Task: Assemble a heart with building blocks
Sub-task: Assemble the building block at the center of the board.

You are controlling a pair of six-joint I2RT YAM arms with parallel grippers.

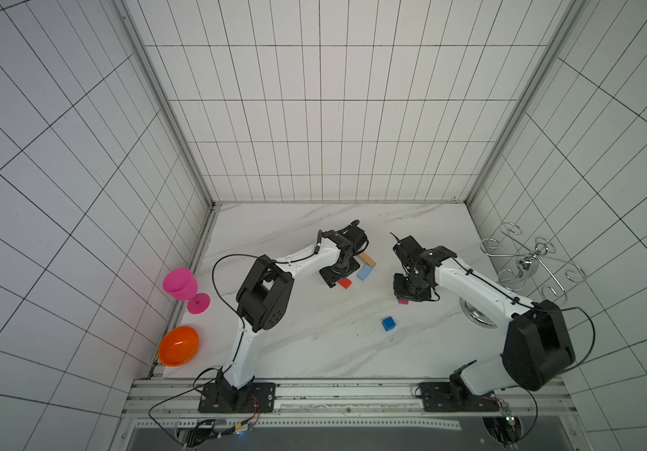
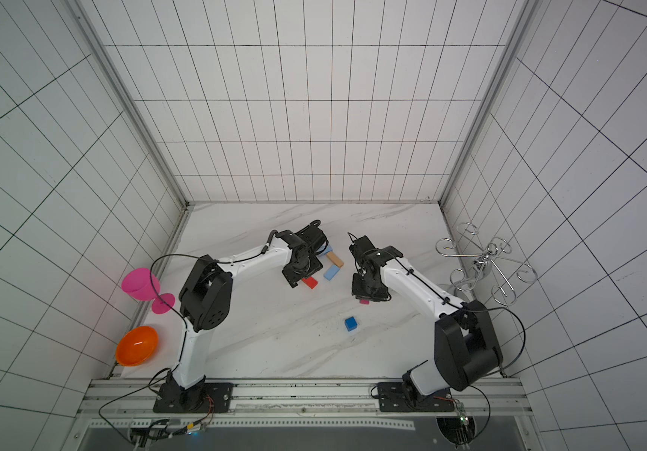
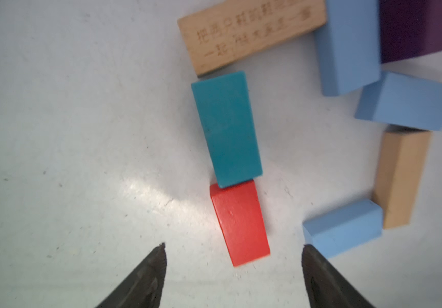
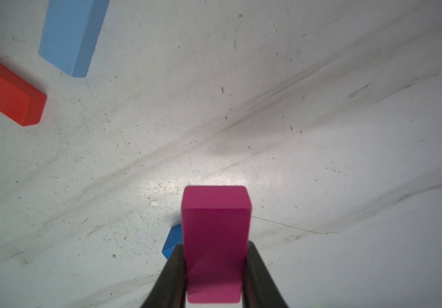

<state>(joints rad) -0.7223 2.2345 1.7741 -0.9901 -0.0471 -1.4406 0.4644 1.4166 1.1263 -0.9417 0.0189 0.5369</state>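
In the left wrist view the heart's partial outline lies flat: purple triangle (image 3: 422, 29), three light blue blocks (image 3: 348, 45) (image 3: 406, 102) (image 3: 344, 228), two tan blocks (image 3: 252, 34) (image 3: 401, 178), a teal block (image 3: 226, 128) and a red block (image 3: 240, 224). My left gripper (image 3: 233, 244) is open over the red block's near end, touching nothing. My right gripper (image 4: 216, 244) is shut on the magenta block (image 4: 216, 234), held above the table. The blue cube (image 4: 173, 240) sits alone on the table below it, also seen in a top view (image 1: 388, 323).
A pink goblet (image 1: 181, 284) and an orange bowl (image 1: 178, 346) stand by the left wall. A chrome wire rack (image 1: 529, 265) fills the right side, its round base (image 1: 474, 314) under my right arm. The marble table (image 1: 314, 351) ends at the front rail.
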